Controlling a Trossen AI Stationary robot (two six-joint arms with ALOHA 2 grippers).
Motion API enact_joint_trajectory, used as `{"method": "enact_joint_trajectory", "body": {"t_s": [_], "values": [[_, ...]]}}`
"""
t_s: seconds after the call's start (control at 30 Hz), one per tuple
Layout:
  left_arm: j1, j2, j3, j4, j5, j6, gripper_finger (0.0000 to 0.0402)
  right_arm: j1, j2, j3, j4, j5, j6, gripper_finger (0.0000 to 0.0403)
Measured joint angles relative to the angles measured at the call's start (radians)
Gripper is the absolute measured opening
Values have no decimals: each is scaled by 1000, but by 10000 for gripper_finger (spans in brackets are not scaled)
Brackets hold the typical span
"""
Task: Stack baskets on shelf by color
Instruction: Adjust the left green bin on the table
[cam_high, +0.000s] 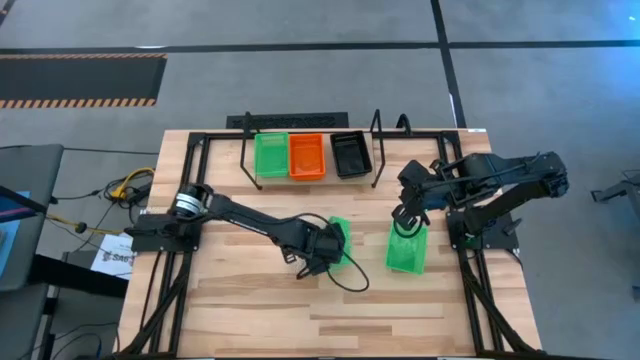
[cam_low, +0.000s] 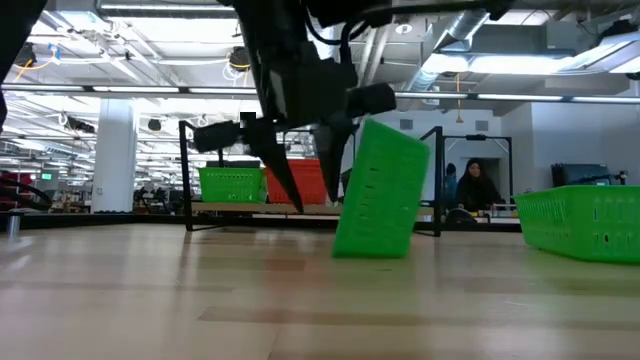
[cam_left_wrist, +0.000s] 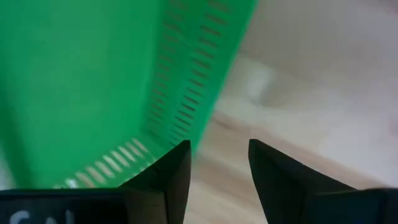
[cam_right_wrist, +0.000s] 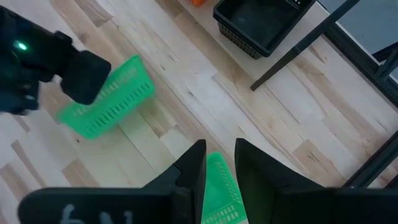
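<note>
On the shelf (cam_high: 378, 150) at the back stand a green basket (cam_high: 270, 155), an orange basket (cam_high: 307, 155) and a black basket (cam_high: 350, 153), side by side. Mid-table, a second green basket (cam_low: 380, 190) stands tilted on one lower edge. My left gripper (cam_low: 317, 203) is open and points down right beside it. To the right, my right gripper (cam_high: 405, 228) is part open, high above a third green basket (cam_high: 405, 252). My left gripper has one finger (cam_left_wrist: 177, 162) right beside the tilted basket's slatted wall (cam_left_wrist: 180, 106); whether it touches, I cannot tell. My right gripper holds nothing between its two fingers, and points down at a slant. The third basket's bottom rests on the table.
A black tube frame (cam_high: 190, 170) borders the table on both sides and at the back. A black cable (cam_high: 350, 282) loops in the air near my left gripper. The near half of the table (cam_high: 330, 320) is bare wood. A person (cam_low: 475, 190) sits in the room beyond.
</note>
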Motion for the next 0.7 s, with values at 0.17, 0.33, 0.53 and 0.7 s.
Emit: {"method": "enact_joint_trajectory", "body": {"t_s": [0.17,0.33,0.53,0.7], "values": [[-4,21,2,34,-77,-4,150,6,0,0,2,-2,-1,104],[0,19,47,28,-157,-109,146,7,0,0,1,-2,-1,104],[8,15,225,29,-166,-266,140,7,0,0,1,-3,0,104],[8,11,362,29,-62,-334,140,7,0,0,0,-3,0,104]]}}
